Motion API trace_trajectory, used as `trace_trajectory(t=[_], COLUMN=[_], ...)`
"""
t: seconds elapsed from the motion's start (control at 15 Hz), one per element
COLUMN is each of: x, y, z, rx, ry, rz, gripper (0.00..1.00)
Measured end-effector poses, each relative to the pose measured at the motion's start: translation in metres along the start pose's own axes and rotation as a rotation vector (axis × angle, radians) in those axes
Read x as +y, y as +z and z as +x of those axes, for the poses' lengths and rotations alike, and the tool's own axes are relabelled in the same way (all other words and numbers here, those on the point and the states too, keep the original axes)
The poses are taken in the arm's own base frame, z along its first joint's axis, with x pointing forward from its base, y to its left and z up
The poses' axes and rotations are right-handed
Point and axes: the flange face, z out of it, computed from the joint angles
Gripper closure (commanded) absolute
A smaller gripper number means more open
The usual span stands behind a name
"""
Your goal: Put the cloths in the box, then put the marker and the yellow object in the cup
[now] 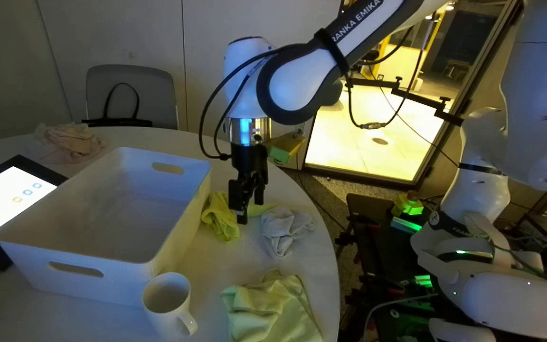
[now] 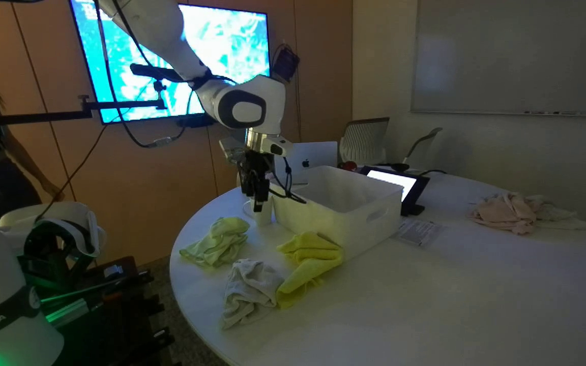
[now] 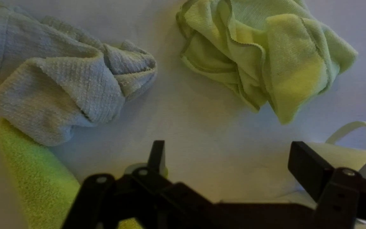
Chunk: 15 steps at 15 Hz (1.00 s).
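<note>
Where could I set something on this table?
Bare white tabletop stretches between the bright yellow cloth and the beige fabric heap; a smaller gap separates the grey rag from the pale green cloth. It's crowded beside the white rectangular plastic bin: bright yellow cloth, white handled mug.

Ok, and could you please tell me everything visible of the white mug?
The white mug is smooth, plain and slightly shiny, like ceramic, with a round open top and one looped handle. It stands upright on the table, near a corner of the box, handle turned away from it. No contents show; whether it touches the box is unclear.
</note>
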Motion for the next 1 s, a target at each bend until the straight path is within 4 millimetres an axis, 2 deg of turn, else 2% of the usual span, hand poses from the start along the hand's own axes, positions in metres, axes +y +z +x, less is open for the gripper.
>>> trace_trajectory(t=[0.47,1.0], x=[0.002,0.026], y=[0.036,0.072], z=[0.033,0.043], rx=[-0.037,-0.079], ry=[-0.05,-0.068], rz=[-0.004,-0.074], gripper=[0.0,0.0])
